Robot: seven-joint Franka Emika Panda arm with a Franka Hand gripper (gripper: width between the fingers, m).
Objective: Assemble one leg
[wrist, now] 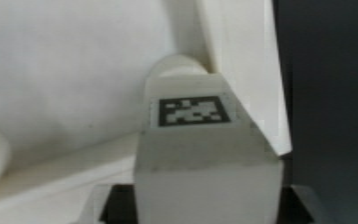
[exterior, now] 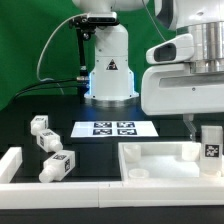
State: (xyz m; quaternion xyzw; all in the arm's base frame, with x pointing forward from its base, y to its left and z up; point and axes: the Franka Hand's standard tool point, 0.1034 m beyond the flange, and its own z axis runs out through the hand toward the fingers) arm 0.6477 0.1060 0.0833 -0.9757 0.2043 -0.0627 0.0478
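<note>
My gripper (exterior: 206,132) is at the exterior view's right, shut on a white leg (exterior: 211,146) with a black-and-white tag. It holds the leg upright at the near right corner of the large white tray-like panel (exterior: 150,156). I cannot tell whether the leg touches the panel. In the wrist view the leg (wrist: 197,130) fills the middle, tag facing the camera. The dark fingers (wrist: 119,203) press its two sides, and the panel's raised wall (wrist: 220,40) runs behind it. Three look-alike legs lie loose at the left (exterior: 38,125), (exterior: 47,141), (exterior: 57,166).
The marker board (exterior: 115,128) lies flat in the middle of the black table. The robot base (exterior: 108,75) stands behind it. A white wall piece (exterior: 10,162) stands at the left edge, and a white rail (exterior: 100,200) runs along the front.
</note>
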